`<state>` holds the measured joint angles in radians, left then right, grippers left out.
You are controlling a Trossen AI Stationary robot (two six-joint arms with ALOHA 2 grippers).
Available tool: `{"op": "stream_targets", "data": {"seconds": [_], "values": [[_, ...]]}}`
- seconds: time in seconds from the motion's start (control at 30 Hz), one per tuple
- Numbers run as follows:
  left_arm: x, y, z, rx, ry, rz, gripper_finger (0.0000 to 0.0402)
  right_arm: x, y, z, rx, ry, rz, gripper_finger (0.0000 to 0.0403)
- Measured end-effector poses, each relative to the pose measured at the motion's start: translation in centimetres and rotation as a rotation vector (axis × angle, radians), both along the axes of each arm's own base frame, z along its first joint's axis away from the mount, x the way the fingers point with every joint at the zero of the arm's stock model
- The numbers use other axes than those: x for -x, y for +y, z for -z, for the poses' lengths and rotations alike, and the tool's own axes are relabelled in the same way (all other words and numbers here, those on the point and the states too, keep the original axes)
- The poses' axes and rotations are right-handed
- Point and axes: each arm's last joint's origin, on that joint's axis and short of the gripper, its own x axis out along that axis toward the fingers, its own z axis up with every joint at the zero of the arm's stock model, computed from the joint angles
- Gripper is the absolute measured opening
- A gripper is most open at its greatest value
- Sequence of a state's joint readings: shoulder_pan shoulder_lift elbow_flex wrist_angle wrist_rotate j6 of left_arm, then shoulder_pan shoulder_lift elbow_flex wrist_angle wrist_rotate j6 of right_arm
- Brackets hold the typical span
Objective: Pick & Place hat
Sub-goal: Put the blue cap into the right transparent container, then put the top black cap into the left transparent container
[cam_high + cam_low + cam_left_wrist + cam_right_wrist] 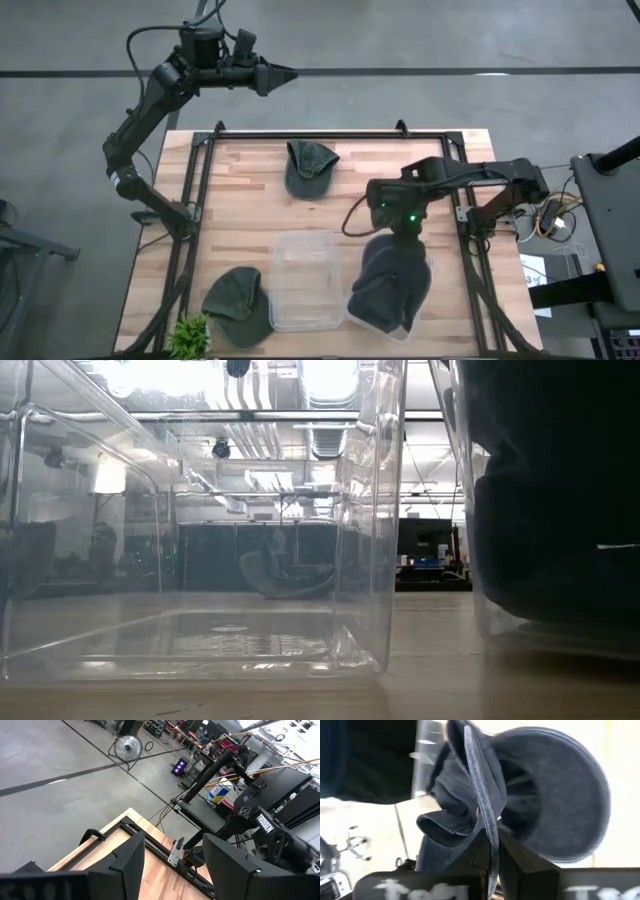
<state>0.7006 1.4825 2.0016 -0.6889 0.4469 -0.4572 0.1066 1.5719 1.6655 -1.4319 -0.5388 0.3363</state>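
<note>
A dark blue-grey hat [392, 280] hangs under my right gripper [404, 230], which is shut on it over a clear bin [372, 318] at the near right. In the low view the hat [550, 510] fills that bin's inside. Two green hats lie flat on the wood, one [310, 168] at the far middle and one [238, 305] at the near left. My left gripper [283, 75] is raised beyond the table's far edge, with nothing between its open fingers [125, 865]. My right gripper pinches a thin stitched edge of the hat [489, 832] between its two fingers [520, 862]. They come from above, slanting down. The hat hangs slack below them, its crown folded and its brim [565, 795] turned out, its lower part down inside the bin.
A second clear bin [305, 280] stands to the left of the first, near the table's middle. A small green plant [190, 338] sits at the near left corner. A black frame [330, 135] runs round the table's edges.
</note>
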Motion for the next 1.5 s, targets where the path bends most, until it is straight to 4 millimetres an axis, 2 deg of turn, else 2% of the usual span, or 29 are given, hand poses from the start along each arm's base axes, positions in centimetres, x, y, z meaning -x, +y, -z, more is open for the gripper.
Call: {"op": "stream_targets", "data": {"seconds": [0.17,0.33,0.5,0.73,0.87,1.0,1.3,1.5], "values": [[0.0,0.0,0.0,-0.001,-0.001,0.0,0.0192,-0.1,0.0,1.8,0.022,0.045,0.009,0.0013],[0.0,0.0,0.0,0.0,-0.001,0.0,0.0192,-0.2,0.0,2.2,0.019,0.063,0.034,0.0029],[0.0,0.0,0.0,0.008,-0.003,-0.001,0.0192,-0.3,0.0,2.1,0.018,0.067,0.067,0.0088],[0.0,0.0,0.1,0.016,-0.002,-0.002,0.0192,-0.1,0.0,1.9,0.046,0.057,0.079,0.0197],[0.0,0.0,0.1,0.016,-0.002,-0.002,0.0192,-0.1,0.0,0.4,0.052,-0.002,0.084,0.0234],[0.0,0.0,0.2,0.018,0.002,-0.001,0.0192,-0.1,-0.1,-1.5,0.071,-0.081,0.095,0.0249],[0.5,-0.5,-0.1,-0.007,0.006,0.002,0.0192,0.5,-0.8,-6.9,0.212,-0.305,0.178,0.0247],[0.4,-0.3,1.0,0.058,0.084,0.003,0.0192,1.4,-1.4,-10.1,0.363,-0.454,0.278,0.0246]]}}
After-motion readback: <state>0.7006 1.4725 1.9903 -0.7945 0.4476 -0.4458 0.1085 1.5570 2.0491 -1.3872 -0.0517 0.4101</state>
